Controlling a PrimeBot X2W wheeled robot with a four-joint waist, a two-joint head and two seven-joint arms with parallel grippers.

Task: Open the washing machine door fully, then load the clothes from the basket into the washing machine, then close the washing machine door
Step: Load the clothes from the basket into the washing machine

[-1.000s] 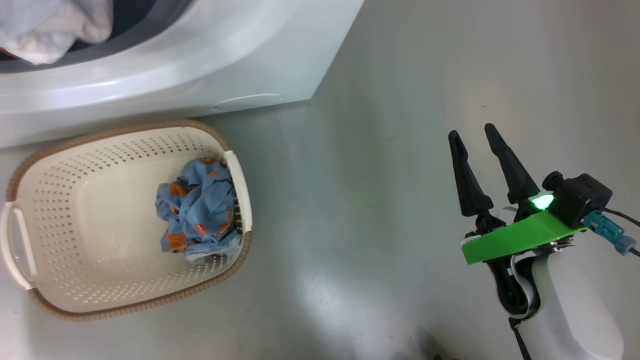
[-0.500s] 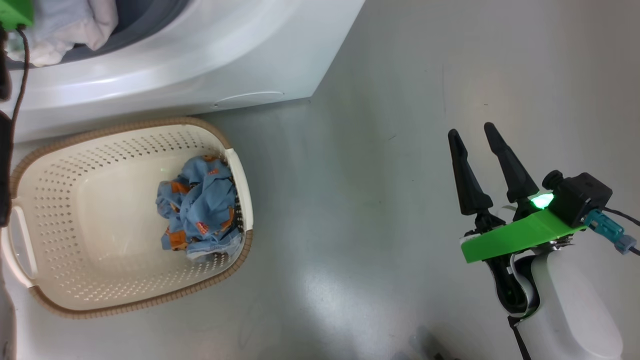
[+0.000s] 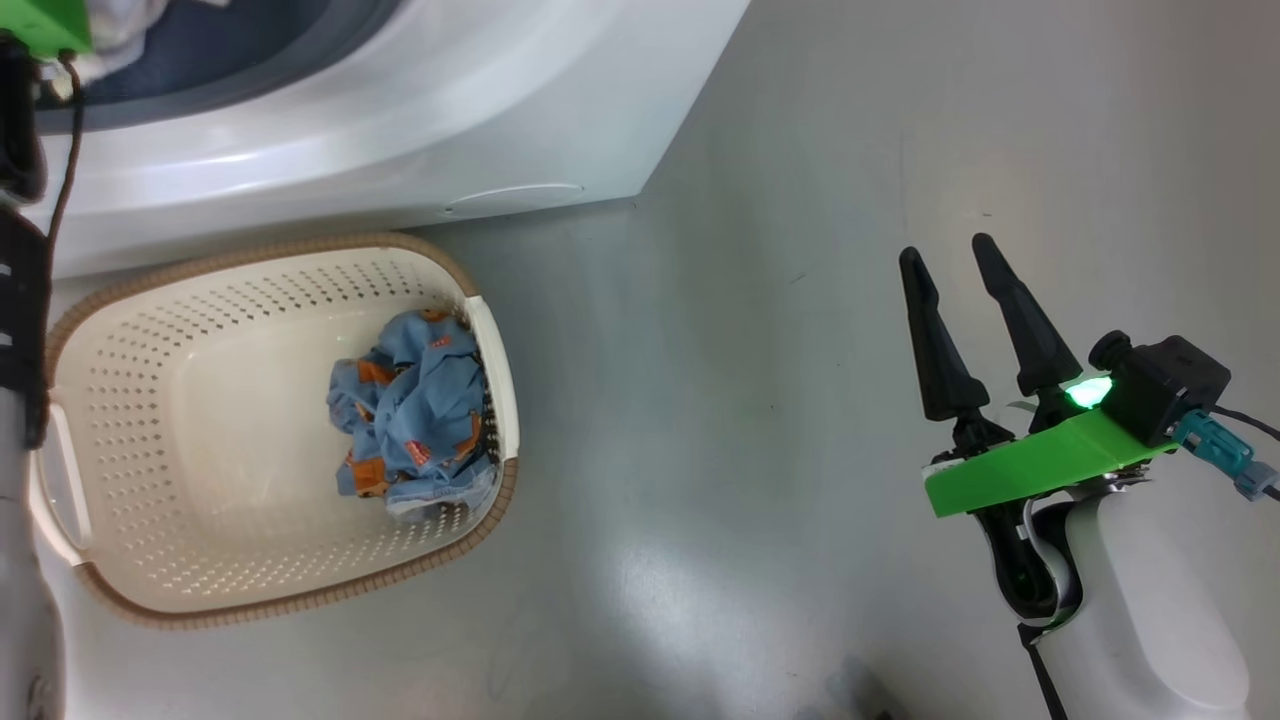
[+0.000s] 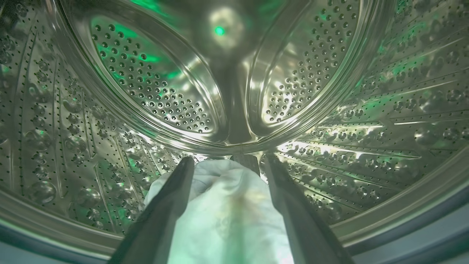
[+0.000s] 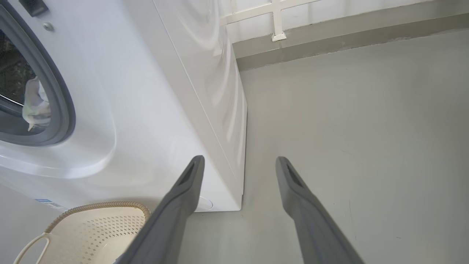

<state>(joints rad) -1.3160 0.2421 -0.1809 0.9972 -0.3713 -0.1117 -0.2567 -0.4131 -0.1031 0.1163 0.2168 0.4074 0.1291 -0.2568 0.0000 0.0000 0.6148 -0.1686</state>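
Observation:
The washing machine (image 3: 400, 120) stands with its opening bare; the washing machine door is out of view. Inside the steel drum (image 4: 146, 91) my left gripper (image 4: 229, 159) is open. A pale white garment (image 4: 227, 216) lies loosely between its spread fingers, and the same garment (image 5: 36, 104) appears through the opening. On the floor in front, the cream basket (image 3: 300, 245) holds a crumpled denim-blue garment with orange patches (image 3: 415, 415). My right gripper (image 3: 948, 255) hovers open over the floor to the right, with nothing in it.
My left arm (image 3: 20, 300) runs up the left edge beside the basket into the machine's mouth. The blue-grey gasket (image 5: 58, 95) rings the opening. Bare grey floor (image 3: 750, 400) stretches between the basket and my right arm, with a wall base (image 5: 329, 40) beyond.
My left arm has come in at the left edge. The pale garment that lay over the gasket has gone deeper into the drum, and my left gripper has opened off it. The camera shifted slightly.

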